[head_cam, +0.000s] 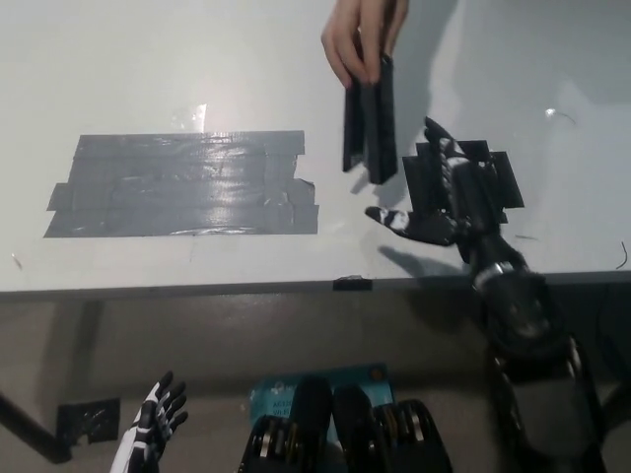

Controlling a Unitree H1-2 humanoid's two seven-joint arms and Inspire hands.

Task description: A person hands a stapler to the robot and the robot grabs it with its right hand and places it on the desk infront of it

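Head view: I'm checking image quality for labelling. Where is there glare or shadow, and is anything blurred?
Head view: glare streaks the grey tape patch; the person's hand and stapler throw a soft shadow to their right on the desk; the open right hand shadows the desk edge; the left hand rests low in dimmer light; edges look slightly soft.

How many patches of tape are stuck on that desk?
2: a large grey tape patch on the desk's left, and a smaller black tape patch on the right, partly covered by the robot's right hand.
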